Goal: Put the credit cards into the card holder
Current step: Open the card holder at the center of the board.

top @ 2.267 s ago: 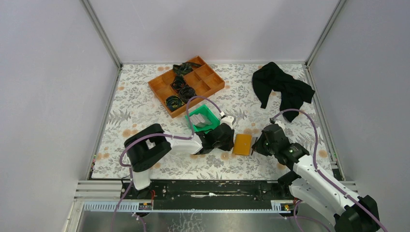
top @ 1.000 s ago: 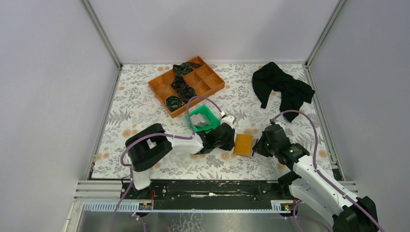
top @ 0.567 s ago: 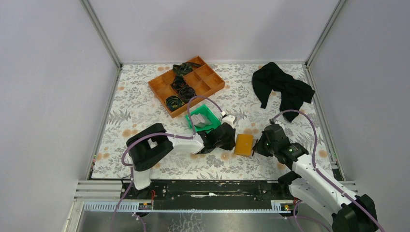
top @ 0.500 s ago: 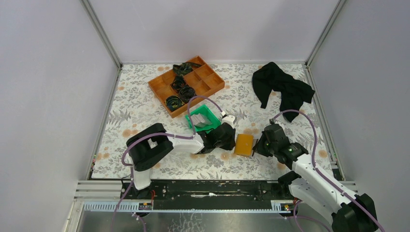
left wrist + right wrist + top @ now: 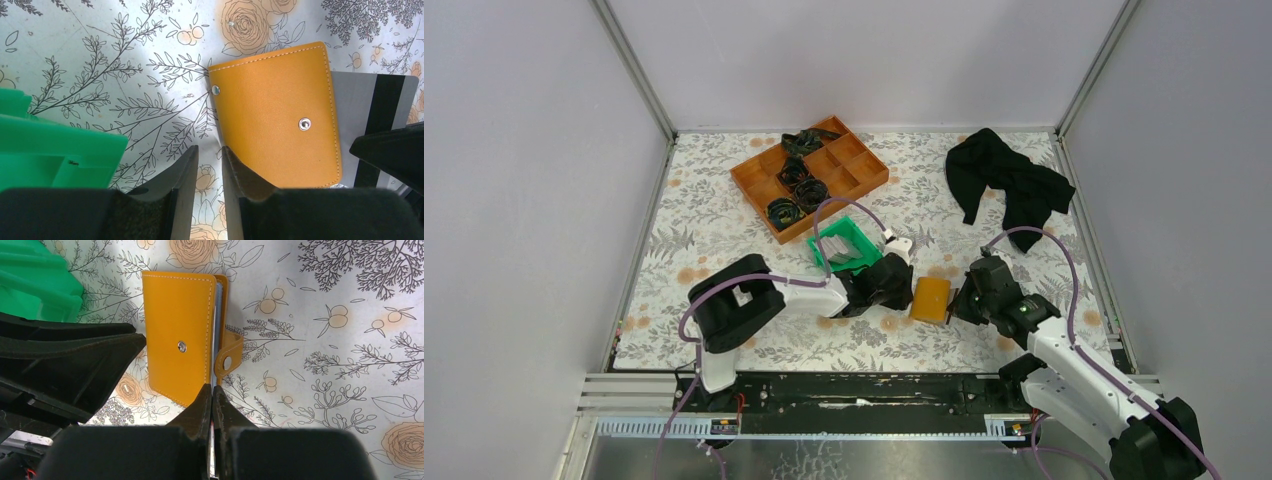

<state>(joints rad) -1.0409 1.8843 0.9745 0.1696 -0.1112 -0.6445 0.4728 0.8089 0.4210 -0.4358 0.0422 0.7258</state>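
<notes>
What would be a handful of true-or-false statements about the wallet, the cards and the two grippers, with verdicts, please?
1. The card holder lies on the table between the left gripper and the right gripper. True.
2. Its snap tab is fastened. False: the tab hangs loose beside the open edge.
3. A credit card with a dark stripe sticks out of the card holder's edge. True.
4. The left gripper holds a card. False: its jaws stand apart with only tablecloth between them.
5. The green bin is empty. False: grey cards stand in it.
</notes>
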